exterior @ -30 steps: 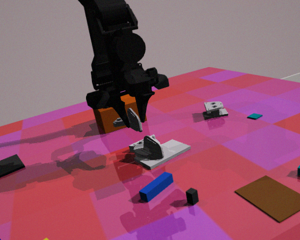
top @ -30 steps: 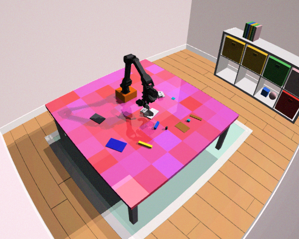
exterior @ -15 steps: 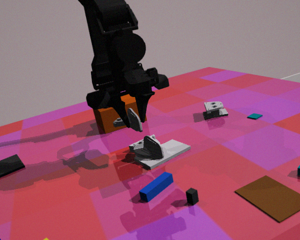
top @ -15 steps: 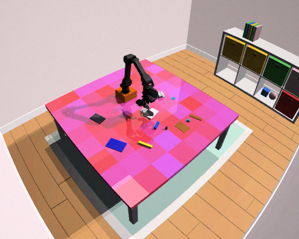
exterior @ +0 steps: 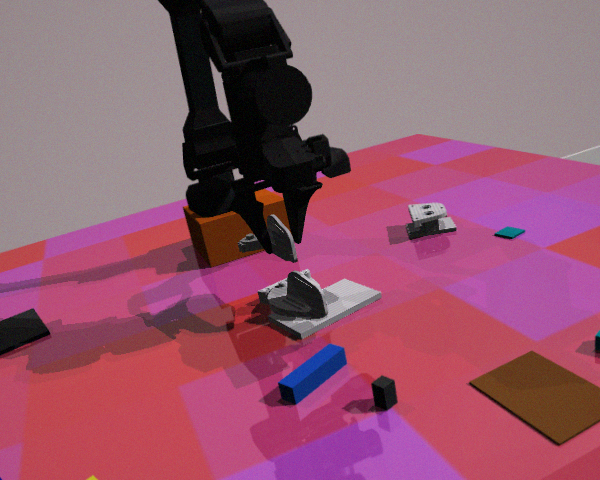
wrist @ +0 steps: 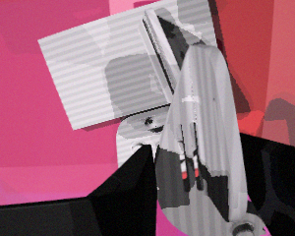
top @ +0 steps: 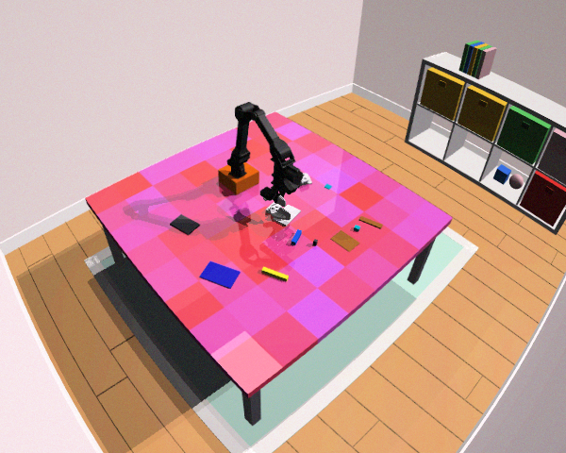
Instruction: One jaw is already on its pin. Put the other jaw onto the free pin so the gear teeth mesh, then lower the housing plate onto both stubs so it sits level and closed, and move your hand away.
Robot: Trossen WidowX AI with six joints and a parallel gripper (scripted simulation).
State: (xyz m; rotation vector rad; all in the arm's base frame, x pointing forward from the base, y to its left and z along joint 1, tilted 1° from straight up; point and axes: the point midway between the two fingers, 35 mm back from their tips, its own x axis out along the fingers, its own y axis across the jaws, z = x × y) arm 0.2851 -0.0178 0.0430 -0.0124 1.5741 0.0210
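Observation:
My gripper (top: 277, 197) (exterior: 283, 245) (wrist: 189, 147) is shut on the loose grey jaw (exterior: 280, 238) (wrist: 213, 98), which it holds upright above the mechanism, with a gap below it in the exterior view. The mounted jaw (exterior: 309, 295) (wrist: 158, 56) stands at the near side of the white base (top: 292, 212) (exterior: 356, 295) (wrist: 79, 79). The free pin cannot be made out; the held jaw and fingers hide part of the base's rear end in the wrist view. The white housing plate (top: 305, 178) (exterior: 425, 212), with two holes, rests tilted on a small stand farther back.
A blue block (top: 296, 237) (exterior: 313, 373) and a small black block (top: 315, 242) (exterior: 384, 392) lie in front of the base. A brown sheet (top: 344, 241) (exterior: 543, 395) is to the right. A black pad (top: 184, 224) (exterior: 16, 331) is to the left; the orange arm mount (top: 238, 180) is behind.

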